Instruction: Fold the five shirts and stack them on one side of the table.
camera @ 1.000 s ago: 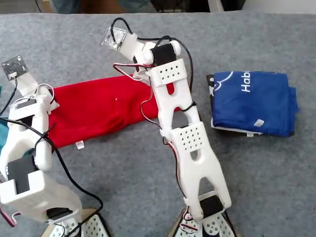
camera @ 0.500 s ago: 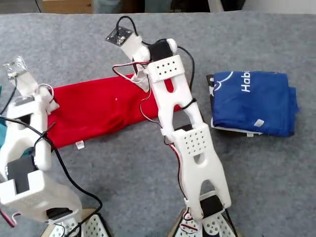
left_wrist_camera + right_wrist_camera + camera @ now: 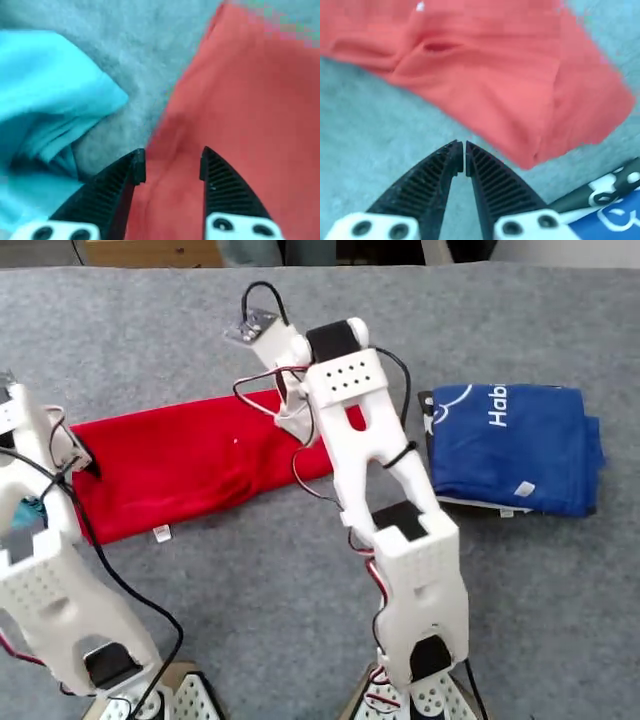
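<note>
— Grey felt covers the whole worktop (image 3: 250,580), then?

— Edge to edge. Both white arms stand at its near side.

— What is the largest thing on it?

— That's the red shirt (image 3: 190,465), folded into one long strip. One end lies at the left fingers (image 3: 206,165) and the other at the right fingers (image 3: 457,152).

— And next in size?

— Next is the blue shirt (image 3: 515,445), folded into a neat block. It lies past the right fingers, on the side away from the left ones, with bare felt between it and the red end. A corner of it shows beside those fingers in the right wrist view.

— Any other shirt?

— The cyan shirt (image 3: 45,100), loose and rumpled. It lies just off the outer side of the left fingers, the side away from the red cloth. A strip of grey felt runs between the two shirts.

— How do the left fingers stand?

— They are parted by a moderate gap, holding nothing. The red shirt's edge runs right at one tip, so red cloth fills the gap and spreads out beyond the other tip. I cannot tell whether they touch it.

— And the right fingers?

— They are pressed together, tip against tip, with nothing between them. Grey felt lies under the tips, and the red shirt's rounded end lies just ahead of them.
</note>
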Controlling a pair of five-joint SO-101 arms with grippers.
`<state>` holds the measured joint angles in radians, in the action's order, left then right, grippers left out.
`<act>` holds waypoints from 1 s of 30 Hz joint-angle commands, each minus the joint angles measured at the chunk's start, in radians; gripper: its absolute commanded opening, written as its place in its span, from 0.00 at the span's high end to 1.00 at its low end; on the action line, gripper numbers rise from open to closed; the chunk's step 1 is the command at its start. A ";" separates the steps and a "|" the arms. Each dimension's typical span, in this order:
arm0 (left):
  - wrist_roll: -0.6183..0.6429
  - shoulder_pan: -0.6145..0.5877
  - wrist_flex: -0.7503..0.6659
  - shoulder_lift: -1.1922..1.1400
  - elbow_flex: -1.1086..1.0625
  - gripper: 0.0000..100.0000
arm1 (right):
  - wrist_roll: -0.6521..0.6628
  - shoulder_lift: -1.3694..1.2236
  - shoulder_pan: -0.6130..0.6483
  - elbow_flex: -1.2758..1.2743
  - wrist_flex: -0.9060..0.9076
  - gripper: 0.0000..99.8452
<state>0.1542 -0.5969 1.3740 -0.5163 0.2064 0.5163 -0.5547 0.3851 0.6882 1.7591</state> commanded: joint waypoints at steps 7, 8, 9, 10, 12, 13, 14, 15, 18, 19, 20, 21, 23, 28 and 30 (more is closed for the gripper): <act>-0.071 0.027 0.150 -0.296 0.305 0.80 | -0.006 0.211 0.072 -0.147 0.005 0.99; -0.071 0.027 0.183 -0.322 0.337 0.80 | -0.006 0.225 0.075 -0.148 0.005 0.99; -0.066 0.027 0.218 -0.356 0.378 0.80 | -0.006 0.237 0.077 -0.150 0.005 0.99; -0.069 0.027 0.259 -0.382 0.418 0.82 | -0.006 0.249 0.077 -0.150 0.005 0.99; -0.064 0.025 0.321 -0.440 0.492 0.86 | -0.008 0.271 0.074 -0.151 0.005 0.99; -0.066 0.027 0.347 -0.473 0.529 0.89 | -0.008 0.283 0.074 -0.150 0.005 0.99; -0.069 0.028 0.365 -0.502 0.561 0.92 | -0.015 0.298 0.075 -0.148 0.006 0.99; -0.069 0.030 0.379 -0.525 0.590 0.96 | -0.034 0.321 0.077 -0.145 0.006 0.99; -0.069 0.042 0.387 -0.565 0.650 0.97 | -0.058 0.403 0.077 -0.151 0.006 0.99; -0.071 0.048 0.387 -0.563 0.656 0.97 | -0.061 0.424 0.077 -0.153 0.006 0.99; -0.071 0.058 0.387 -0.560 0.661 0.97 | -0.061 0.444 0.074 -0.153 0.006 0.99; -0.071 0.071 0.387 -0.555 0.665 0.97 | -0.061 0.463 0.071 -0.153 0.006 0.99; -0.071 0.102 0.387 -0.537 0.680 0.97 | -0.061 0.489 0.071 -0.153 0.006 0.99; -0.063 0.186 0.387 -0.394 0.671 0.97 | -0.061 0.544 0.055 -0.143 0.002 0.99; -0.054 0.223 0.387 -0.327 0.618 0.97 | -0.061 0.565 0.035 -0.137 -0.017 0.99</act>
<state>0.0944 -0.4450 1.7545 -0.9505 0.8646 0.4626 -0.0529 0.4480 0.5378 1.7591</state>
